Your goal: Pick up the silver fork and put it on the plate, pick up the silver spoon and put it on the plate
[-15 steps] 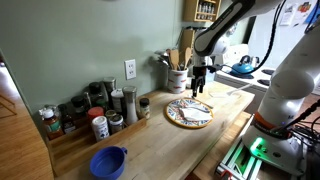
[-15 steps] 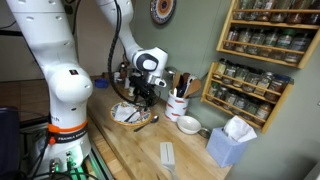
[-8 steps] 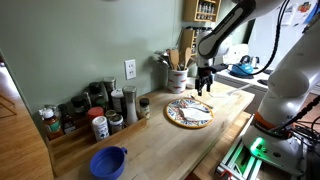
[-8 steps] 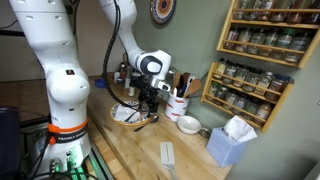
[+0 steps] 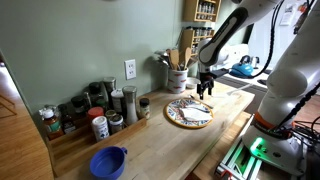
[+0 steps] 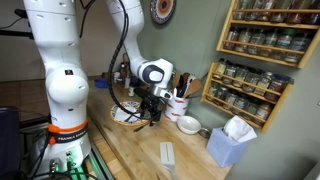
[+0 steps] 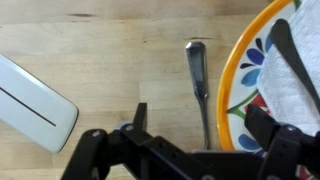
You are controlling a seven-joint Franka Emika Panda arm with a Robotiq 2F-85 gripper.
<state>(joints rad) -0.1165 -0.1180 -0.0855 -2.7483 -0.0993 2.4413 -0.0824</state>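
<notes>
I've got the wooden counter [image 7: 90, 50] with the patterned plate [image 7: 232, 95] on it. The gripper [image 5: 205, 92] hangs just beside the plate, fingers spread wide. The silver utensil [image 7: 198, 70] lies flat on the counter just outside the plate rim, between the fingers in the wrist view. Fork or spoon, can't tell.

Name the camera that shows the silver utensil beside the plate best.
The wrist view: the silver utensil lies sharp and close on the counter beside the plate rim. In both exterior views it is too small to make out.
</notes>
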